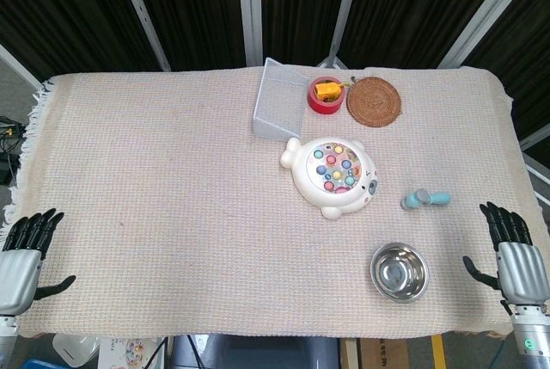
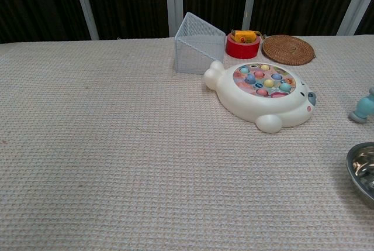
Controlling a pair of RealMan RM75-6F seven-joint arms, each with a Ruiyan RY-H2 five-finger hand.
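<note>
Both hands hover spread and empty at the desk's near corners — left hand (image 1: 26, 253), right hand (image 1: 516, 257) nearest the steel bowl (image 1: 400, 272) (untouched, right of centre); nothing begun.

Steel bowl (image 2: 363, 169) and blue toy (image 2: 364, 108) — both cropped at the chest view's edge

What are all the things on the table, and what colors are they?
toy fishing game: one, white with colourful fish, middle right
wire basket: one, pale silvery, back middle, tipped on its side
red tub: one, red with something yellow inside, beside the basket
woven coaster: one, brown, back right
small blue toy: one, light blue, right of the game
metal bowl: one, silver, front right
table cloth: one, beige
left hand: one, grey and black, front left edge, open
right hand: one, front right edge, open
</note>
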